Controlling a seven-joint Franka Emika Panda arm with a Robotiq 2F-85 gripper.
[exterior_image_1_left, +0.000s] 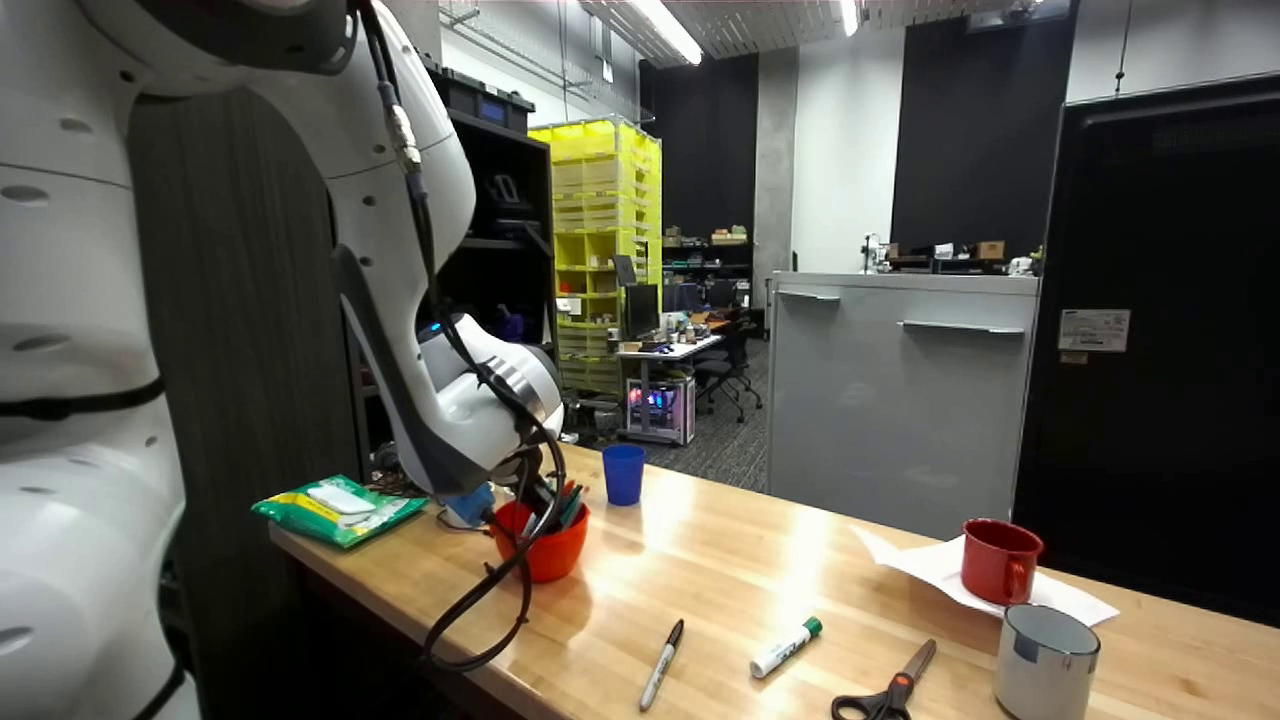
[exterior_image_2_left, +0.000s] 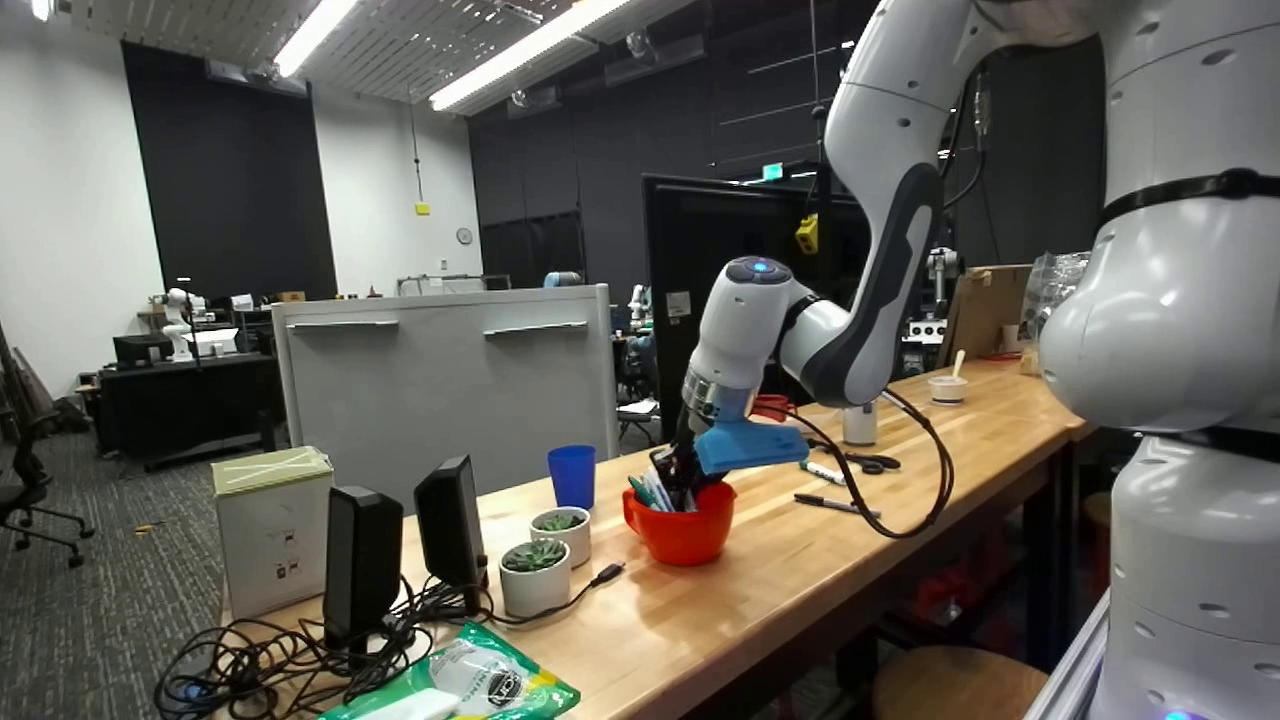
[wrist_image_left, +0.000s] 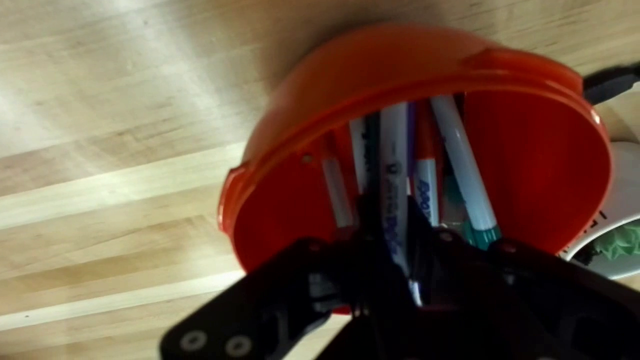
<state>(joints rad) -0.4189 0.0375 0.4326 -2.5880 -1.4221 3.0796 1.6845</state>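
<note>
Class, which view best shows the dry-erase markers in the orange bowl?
The wrist view: it looks into the orange bowl, showing several dry-erase markers lengthwise, though the gripper hides parts. Both exterior views show only upper parts of some, beside the gripper.

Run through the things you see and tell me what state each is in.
Gripper: closed on a white marker
Red bowl: upright, holding markers
Blue cup: upright
Red mug: upright, on paper
Silver cup: upright
Green marker: capped, lying down
Black pen: capped, lying down
Scissors: lying, blades together
Potted plants: upright
Speakers: upright, power unclear
Cables: tangled
Green packet: lying flat
Ceiling lights: on
</note>
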